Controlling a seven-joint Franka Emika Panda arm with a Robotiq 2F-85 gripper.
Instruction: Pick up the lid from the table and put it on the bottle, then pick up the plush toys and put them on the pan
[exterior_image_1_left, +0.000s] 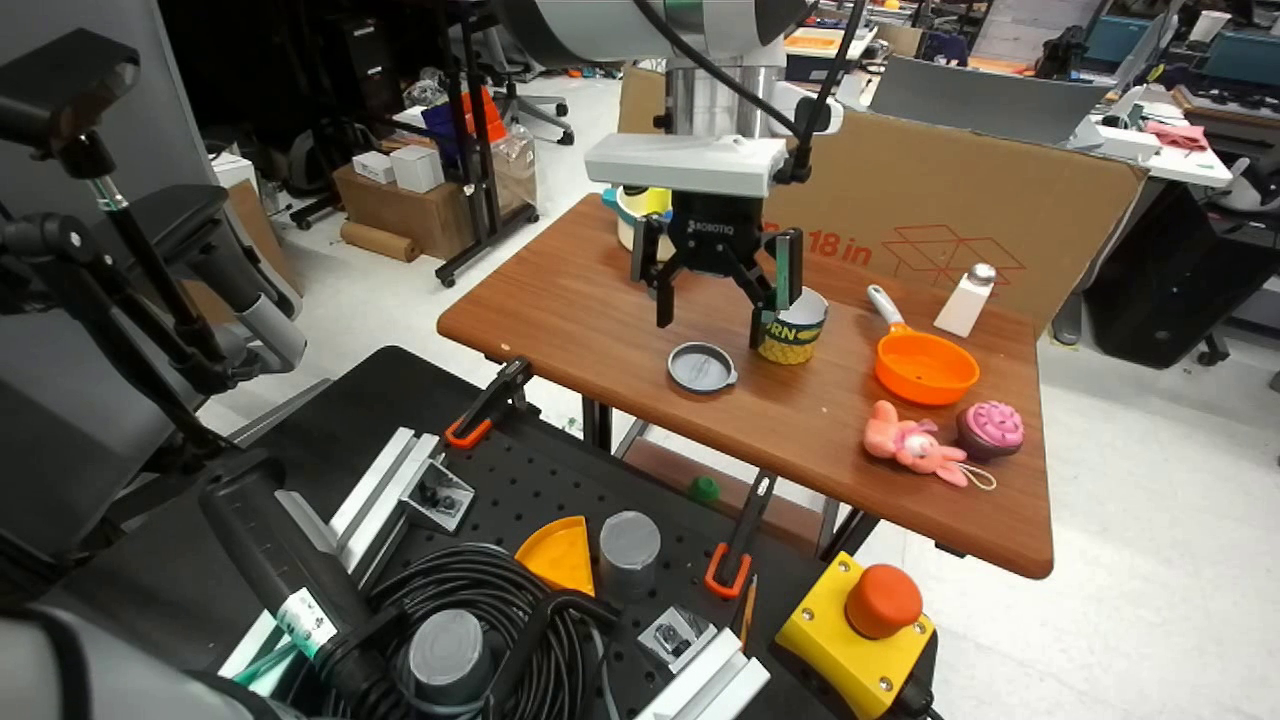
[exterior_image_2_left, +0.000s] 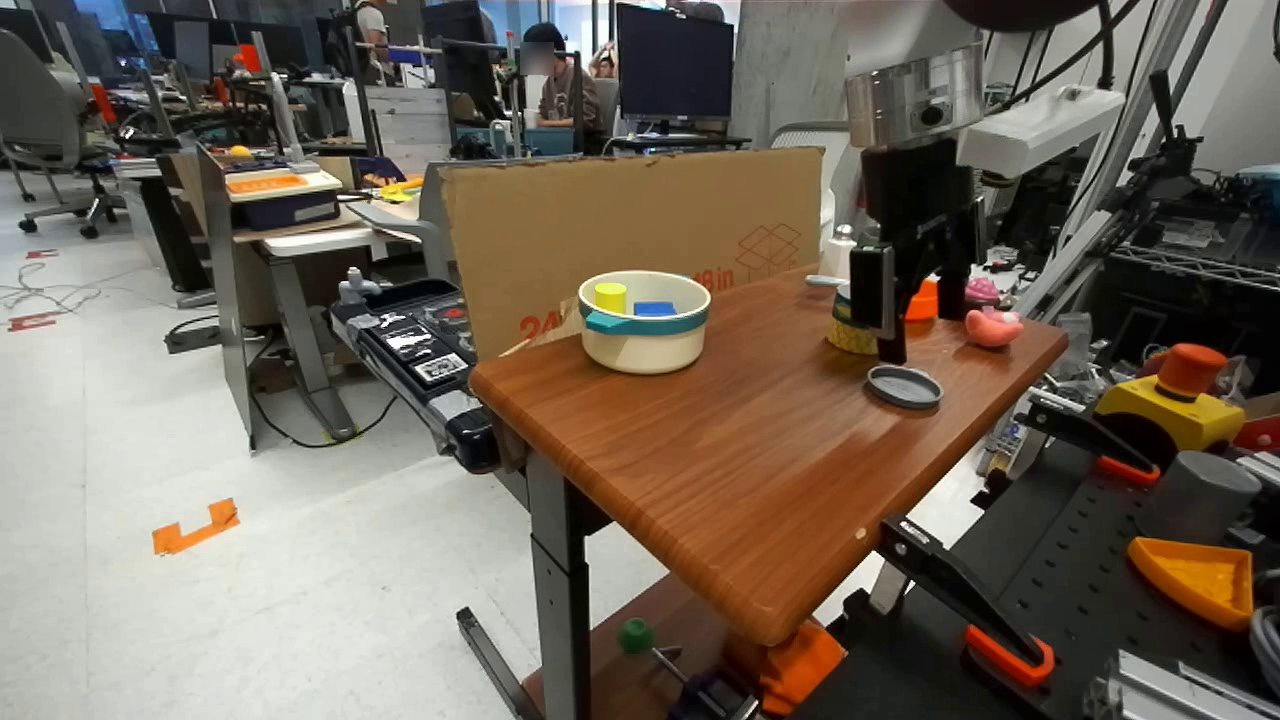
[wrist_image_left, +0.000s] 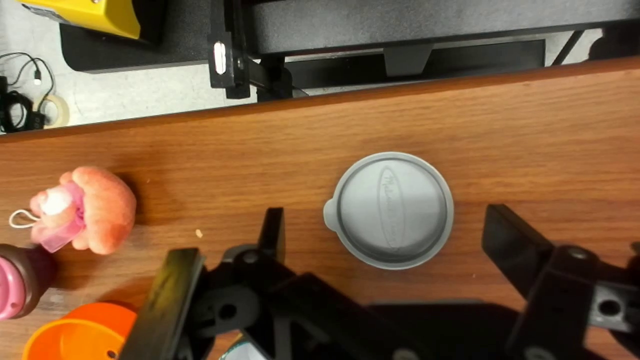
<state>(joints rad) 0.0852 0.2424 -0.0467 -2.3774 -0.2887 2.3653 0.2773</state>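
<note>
The grey lid (exterior_image_1_left: 701, 368) lies flat on the wooden table, its tab and raised rim plain in the wrist view (wrist_image_left: 392, 210). Above it, my gripper (exterior_image_1_left: 711, 325) stands open, one finger to each side of the lid in the wrist view and touching nothing. Beside the lid is the bottle (exterior_image_1_left: 788, 345), a stubby corn-labelled jar, upright and open-topped, partly behind a finger in both exterior views. The orange pan (exterior_image_1_left: 926, 370) with its white handle sits farther along the table. Near it lie the plush toys: a salmon-pink bunny (exterior_image_1_left: 905, 440) and a magenta-topped cupcake (exterior_image_1_left: 990, 430).
A cream pot with a teal band (exterior_image_2_left: 645, 345) holds yellow and blue pieces at the table's far end. A white shaker (exterior_image_1_left: 966, 302) stands behind the pan. Cardboard (exterior_image_1_left: 950, 200) walls the back edge. Clamps (exterior_image_1_left: 495, 400) grip the near edge.
</note>
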